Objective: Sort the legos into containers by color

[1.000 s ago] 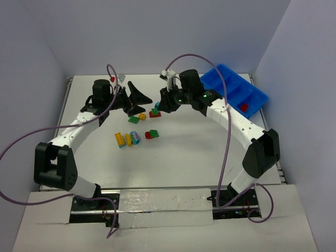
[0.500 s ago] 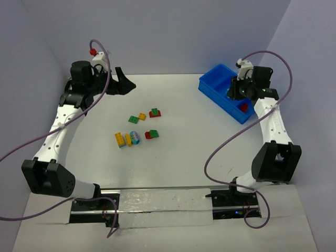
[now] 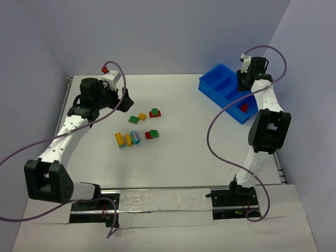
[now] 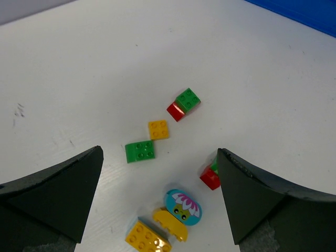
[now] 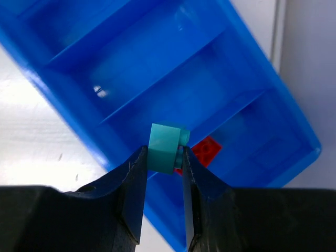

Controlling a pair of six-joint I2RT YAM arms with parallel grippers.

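Now: right gripper [image 3: 242, 85] clamped on a light blue brick [image 5: 165, 148] at the bin [image 3: 215, 79]; left gripper [image 3: 125, 100] spread wide beside the loose legos [image 3: 152, 134].
Top view: the right arm reaches to the worktop's [image 3: 184, 163] far right corner, where the bin sits close to the side wall [image 3: 310, 79] with a red brick [image 3: 243, 107] in its near-end compartment; the legos lie clustered mid-worktop, well apart from the bin, with bare surface between. Left wrist view: both black fingers [image 4: 52, 194] stand far apart and touch nothing; green, yellow and red bricks lie below and between them. Right wrist view: the fingers press the light blue brick's sides and hold it above the bin, next to the red brick in this view; which compartment lies under it cannot be told.
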